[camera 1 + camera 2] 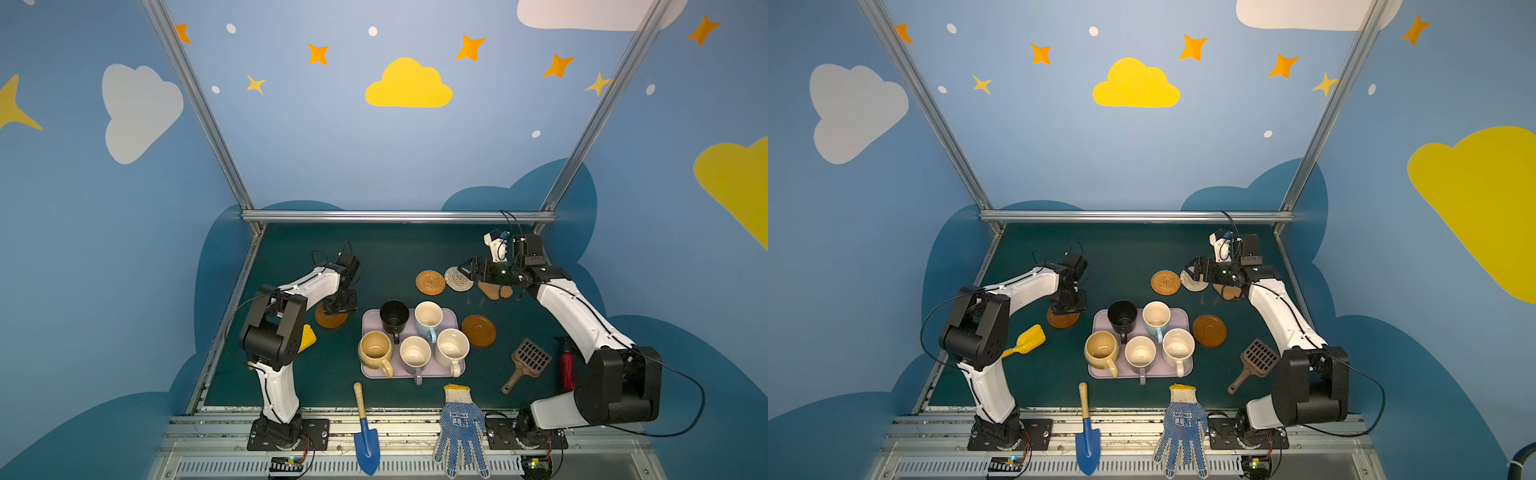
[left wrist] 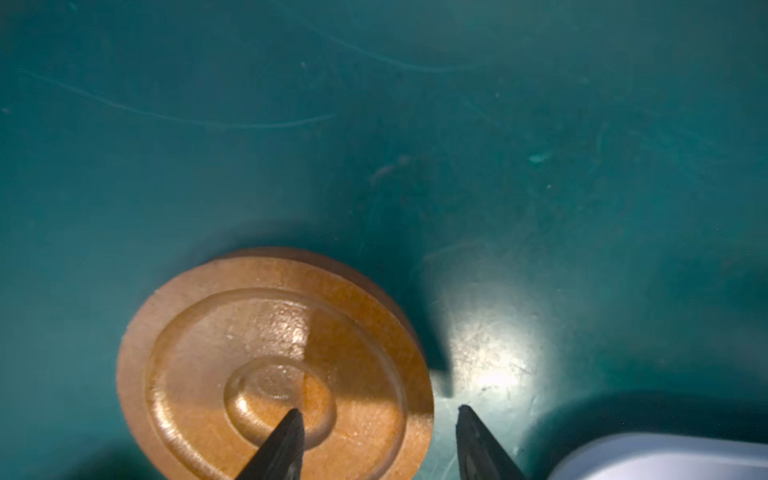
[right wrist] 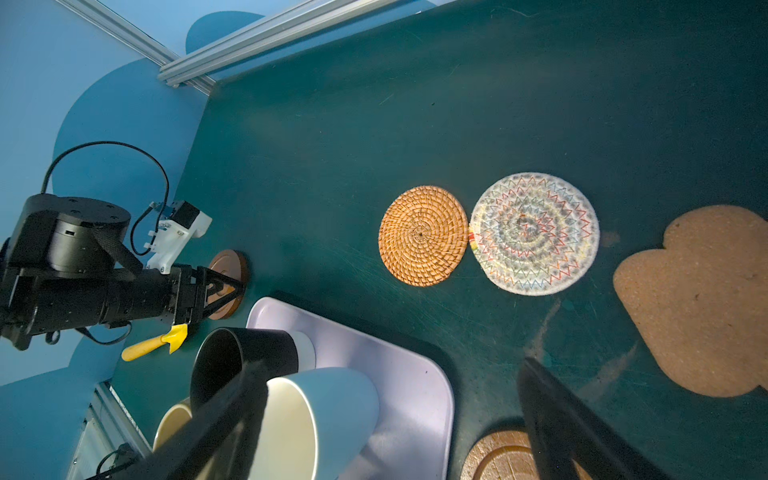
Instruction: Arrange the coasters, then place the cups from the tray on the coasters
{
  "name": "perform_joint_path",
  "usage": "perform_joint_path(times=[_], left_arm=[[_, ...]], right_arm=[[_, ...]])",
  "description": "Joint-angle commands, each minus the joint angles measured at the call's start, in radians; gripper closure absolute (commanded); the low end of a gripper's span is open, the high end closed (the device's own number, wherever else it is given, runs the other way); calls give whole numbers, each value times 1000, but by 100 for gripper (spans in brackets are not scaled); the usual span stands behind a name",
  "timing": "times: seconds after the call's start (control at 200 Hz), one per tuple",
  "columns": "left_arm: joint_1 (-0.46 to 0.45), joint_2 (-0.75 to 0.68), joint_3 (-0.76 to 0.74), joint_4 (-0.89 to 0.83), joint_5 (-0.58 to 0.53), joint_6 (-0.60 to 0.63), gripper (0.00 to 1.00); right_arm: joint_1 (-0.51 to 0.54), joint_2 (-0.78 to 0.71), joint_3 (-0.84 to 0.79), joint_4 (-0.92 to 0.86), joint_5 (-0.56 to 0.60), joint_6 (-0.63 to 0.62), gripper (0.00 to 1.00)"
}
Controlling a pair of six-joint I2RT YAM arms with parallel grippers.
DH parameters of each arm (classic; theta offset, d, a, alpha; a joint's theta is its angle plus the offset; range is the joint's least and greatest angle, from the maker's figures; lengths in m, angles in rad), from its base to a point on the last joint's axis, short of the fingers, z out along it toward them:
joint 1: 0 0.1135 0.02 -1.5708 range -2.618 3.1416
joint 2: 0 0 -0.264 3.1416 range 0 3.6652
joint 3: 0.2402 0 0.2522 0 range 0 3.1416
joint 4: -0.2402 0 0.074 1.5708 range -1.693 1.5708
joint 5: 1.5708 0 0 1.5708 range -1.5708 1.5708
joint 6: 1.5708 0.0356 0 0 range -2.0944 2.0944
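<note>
Straddling the rim of the dark-brown rimmed wooden disc coaster, which lies just left of the pale lavender rectangular tray in both top views, your left gripper stands half-spread, apparently poised to pinch it, while your right gripper hovers wide-spread and empty.

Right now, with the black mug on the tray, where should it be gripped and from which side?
Probably its far rim: come down from above, one finger inside the black mug, one outside. It stands upright and open, its handle faces the crowded near side, and the far side is free.
</note>
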Motion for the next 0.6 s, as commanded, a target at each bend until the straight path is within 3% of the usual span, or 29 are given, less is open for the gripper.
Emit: perform_joint_path(times=[0.0,0.17,0.596], left_arm=[[0,34,-6,18,24,5,42],[1,65,15,29,36,3,50],[1,110,78,65,96,-6,54]], right_arm=[[-4,14,18,-2,-17,-11,7],[-4,11,19,-2,-22,-10,7],[12,36,31,-8,-35,3,7]])
